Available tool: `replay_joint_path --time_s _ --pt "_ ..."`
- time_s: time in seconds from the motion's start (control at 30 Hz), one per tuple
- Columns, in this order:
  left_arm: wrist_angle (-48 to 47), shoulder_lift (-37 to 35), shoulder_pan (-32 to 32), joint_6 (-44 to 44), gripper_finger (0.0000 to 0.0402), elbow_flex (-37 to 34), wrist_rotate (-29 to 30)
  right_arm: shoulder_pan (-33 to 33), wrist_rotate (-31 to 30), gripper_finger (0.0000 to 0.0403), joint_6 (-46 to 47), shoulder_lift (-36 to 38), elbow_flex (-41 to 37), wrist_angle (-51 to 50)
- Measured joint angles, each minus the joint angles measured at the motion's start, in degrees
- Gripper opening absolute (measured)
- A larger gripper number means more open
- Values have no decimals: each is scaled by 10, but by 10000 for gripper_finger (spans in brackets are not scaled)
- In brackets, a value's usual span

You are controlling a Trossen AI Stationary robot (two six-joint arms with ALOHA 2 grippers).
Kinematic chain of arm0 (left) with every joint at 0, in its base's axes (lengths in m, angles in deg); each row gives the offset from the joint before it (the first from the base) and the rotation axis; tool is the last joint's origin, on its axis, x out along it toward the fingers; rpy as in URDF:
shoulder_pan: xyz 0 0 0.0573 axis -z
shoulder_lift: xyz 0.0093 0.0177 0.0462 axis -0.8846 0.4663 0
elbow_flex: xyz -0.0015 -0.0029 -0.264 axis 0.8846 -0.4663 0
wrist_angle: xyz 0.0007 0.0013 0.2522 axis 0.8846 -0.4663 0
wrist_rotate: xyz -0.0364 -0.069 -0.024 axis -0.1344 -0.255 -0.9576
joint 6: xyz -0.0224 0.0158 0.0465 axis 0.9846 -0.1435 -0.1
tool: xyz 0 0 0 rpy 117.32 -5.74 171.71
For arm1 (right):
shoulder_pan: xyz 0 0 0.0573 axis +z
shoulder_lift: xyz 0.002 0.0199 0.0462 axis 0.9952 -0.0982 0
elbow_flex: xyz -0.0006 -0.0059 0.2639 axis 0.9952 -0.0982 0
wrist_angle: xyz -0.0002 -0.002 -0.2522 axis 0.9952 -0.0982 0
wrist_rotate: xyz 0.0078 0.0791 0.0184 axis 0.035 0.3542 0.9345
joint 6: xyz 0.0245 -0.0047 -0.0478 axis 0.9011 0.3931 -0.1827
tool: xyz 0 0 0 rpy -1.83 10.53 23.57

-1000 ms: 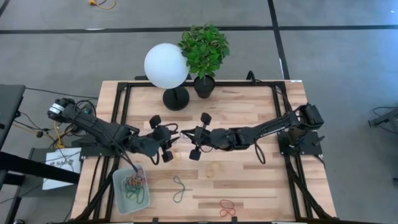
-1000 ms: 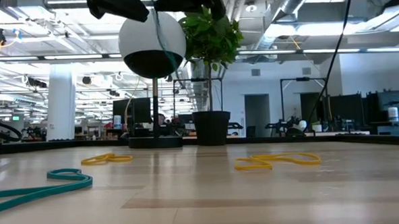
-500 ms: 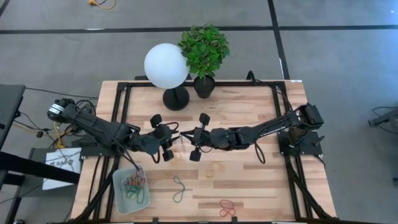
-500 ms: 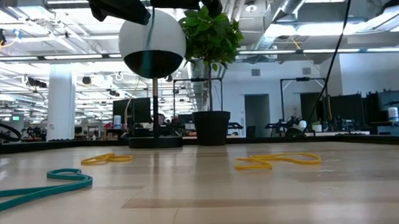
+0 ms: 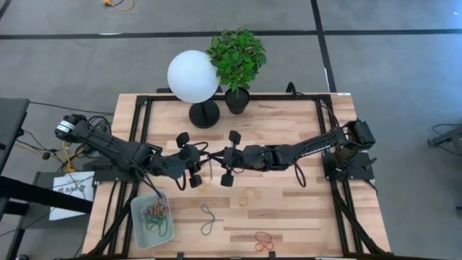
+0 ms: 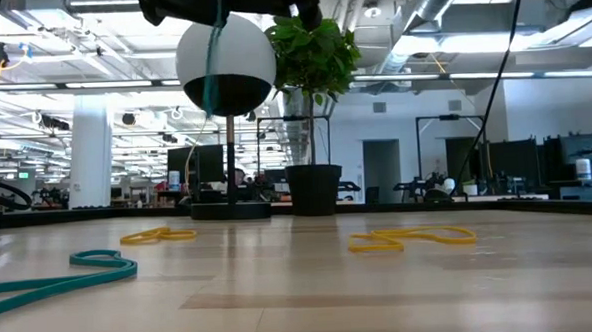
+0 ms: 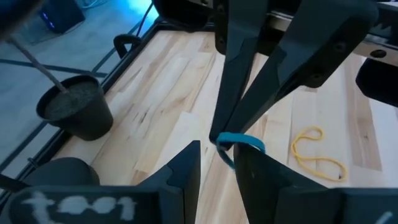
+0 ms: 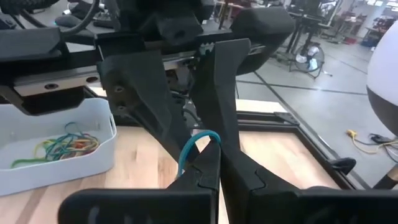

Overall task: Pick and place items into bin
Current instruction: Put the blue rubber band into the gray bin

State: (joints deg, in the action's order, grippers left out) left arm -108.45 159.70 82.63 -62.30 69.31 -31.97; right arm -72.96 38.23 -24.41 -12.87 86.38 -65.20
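Observation:
Above the table's middle my two grippers meet tip to tip. My right gripper (image 5: 216,159) (image 8: 219,163) is shut on a teal rubber band (image 7: 242,142) (image 8: 193,148), which hangs down in front of the lamp globe (image 6: 211,65). My left gripper (image 5: 203,164) (image 7: 217,169) is open, one finger on either side of the band's hanging part. The bin (image 5: 153,220) (image 8: 56,158) stands near the front left and holds several coloured bands. A green band (image 5: 208,219) and a red one (image 5: 263,241) lie flat on the wood. My right gripper pinches the teal band's upper bend (image 8: 211,138) between its two fingertips, reaching almost level from the table's right. The band is lifted clear and hangs slack below the fingers. My left gripper: I cannot tell whether its fingers touch the band between them.
A white globe lamp (image 5: 193,76) and a potted plant (image 5: 237,59) stand at the table's far edge. A teal band (image 6: 61,276) and yellow bands (image 6: 159,234) (image 6: 411,238) lie on the wood. A black frame (image 5: 137,123) runs along the table's sides.
My right gripper has turned a little and its tips have come closer to my left gripper. The hanging band has swung slightly toward the table's left.

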Motion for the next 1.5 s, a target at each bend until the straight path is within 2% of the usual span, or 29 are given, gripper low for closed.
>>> replay_joint_path --time_s 0.27,0.47,0.57,0.87,1.07,1.17,1.27,1.4,1.5 --pt "7 0 0 -27 82 0 4 -3 25 0 2 0 0 3" --pt "6 0 0 -60 13 0 3 -3 26 0 2 1 0 0" --pt "3 0 0 -60 7 0 1 -3 26 6 -3 3 2 -18" --pt "-50 0 4 -13 1 0 40 7 29 66 30 1 0 -118" --pt "-56 0 31 1 0 0 39 17 28 77 106 1 0 -228" --pt "-79 0 59 25 0 2 4 24 28 77 147 1 0 -293" --pt "-160 0 92 51 0 25 -63 31 28 77 179 1 0 -356" --pt "-337 0 136 114 0 58 -179 40 26 77 228 1 0 -407" --pt "-456 0 166 210 0 70 -307 44 24 77 236 1 0 -412"
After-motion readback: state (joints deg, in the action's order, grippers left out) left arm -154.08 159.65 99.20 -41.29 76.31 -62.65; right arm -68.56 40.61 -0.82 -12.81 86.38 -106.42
